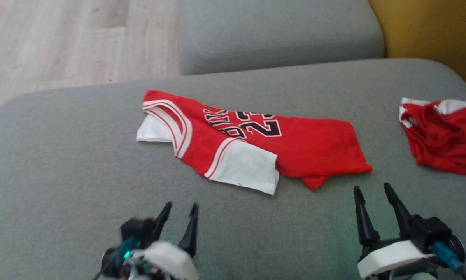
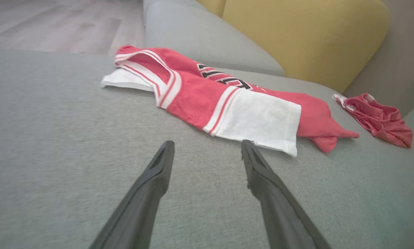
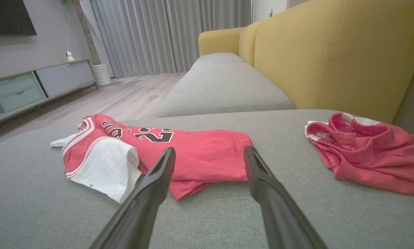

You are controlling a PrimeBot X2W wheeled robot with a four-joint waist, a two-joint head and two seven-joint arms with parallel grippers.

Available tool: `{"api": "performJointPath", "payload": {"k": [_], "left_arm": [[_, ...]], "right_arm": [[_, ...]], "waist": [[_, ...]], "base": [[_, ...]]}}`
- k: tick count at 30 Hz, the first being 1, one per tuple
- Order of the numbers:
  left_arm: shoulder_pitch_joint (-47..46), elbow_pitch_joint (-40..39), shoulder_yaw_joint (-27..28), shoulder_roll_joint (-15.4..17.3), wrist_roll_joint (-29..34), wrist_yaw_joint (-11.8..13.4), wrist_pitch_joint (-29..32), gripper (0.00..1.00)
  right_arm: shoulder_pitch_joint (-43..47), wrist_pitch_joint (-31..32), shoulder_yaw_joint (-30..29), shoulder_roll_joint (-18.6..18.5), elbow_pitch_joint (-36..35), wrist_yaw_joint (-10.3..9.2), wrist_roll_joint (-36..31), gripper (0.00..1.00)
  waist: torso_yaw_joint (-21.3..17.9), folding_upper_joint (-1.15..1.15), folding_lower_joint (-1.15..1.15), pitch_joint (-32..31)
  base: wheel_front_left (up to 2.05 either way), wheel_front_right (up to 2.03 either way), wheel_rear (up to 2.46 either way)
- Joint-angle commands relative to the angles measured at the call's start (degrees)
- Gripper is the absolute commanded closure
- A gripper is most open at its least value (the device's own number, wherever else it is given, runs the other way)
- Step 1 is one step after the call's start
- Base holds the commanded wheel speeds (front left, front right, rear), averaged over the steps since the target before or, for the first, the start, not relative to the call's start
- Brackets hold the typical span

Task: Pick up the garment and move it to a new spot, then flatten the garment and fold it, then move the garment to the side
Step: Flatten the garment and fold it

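Observation:
The garment (image 1: 256, 142) is a red basketball jersey with white sleeves and black numerals, lying loosely folded in the middle of the grey cushion (image 1: 62, 155); it also appears in the left wrist view (image 2: 207, 100) and the right wrist view (image 3: 165, 148). My left gripper (image 1: 180, 208) hovers open near the cushion's front, short of the white sleeve, with nothing between its fingers (image 2: 162, 162). My right gripper (image 1: 373, 190) stands open just in front of the jersey's red hem, also empty, its fingers (image 3: 165, 169) spread wide.
A second red garment (image 1: 443, 136) lies crumpled at the cushion's right edge. A further grey seat cushion (image 1: 279, 35) and a yellow backrest (image 1: 431, 31) lie beyond. Wooden floor (image 1: 62, 42) runs to the left, past the cushion's rounded edge.

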Motion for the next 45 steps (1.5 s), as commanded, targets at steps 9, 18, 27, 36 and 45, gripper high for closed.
{"api": "performJointPath", "payload": {"k": [9, 18, 27, 36, 45], "left_arm": [[-15.51, 15.14, 3.6, -7.42, -5.4, -2.79, 7.12, 0.0], [-20.84, 25.39, 6.78, -9.1, -9.93, -5.13, 8.18, 0.0], [-24.57, 30.47, 7.53, -10.21, -11.76, -8.19, 6.34, 0.0], [-26.37, 33.41, 6.98, -11.0, -11.71, -9.08, 1.7, 1.0], [-21.17, 27.62, 6.84, -8.34, -11.26, -10.63, -3.72, 1.0]], "right_arm": [[-4.7, 0.65, 3.22, -0.37, -2.82, 0.37, -0.93, 0.0], [-6.35, -0.05, 3.62, -0.37, -2.6, 0.37, -0.45, 0.0], [-7.52, -0.97, 3.55, -0.37, -1.65, 0.37, -0.06, 0.0], [-8.26, -1.64, 3.13, -0.37, -0.69, 0.37, 0.13, 0.0], [-6.57, -2.02, -0.12, -0.37, -0.43, 0.37, -0.16, 0.0]], "waist": [[-5.91, 0.0, -0.01, 4.67], [-9.3, 0.0, -0.01, 7.77], [-10.74, 0.0, -0.01, 9.56], [-10.69, 0.0, -0.01, 9.85], [-6.71, 0.0, -0.01, 8.03]], "base": [[0.0, 0.0, 0.0], [0.0, 0.0, 0.0], [0.0, 0.0, 0.0], [0.0, 0.0, 0.0], [0.0, 0.0, 0.0]]}}
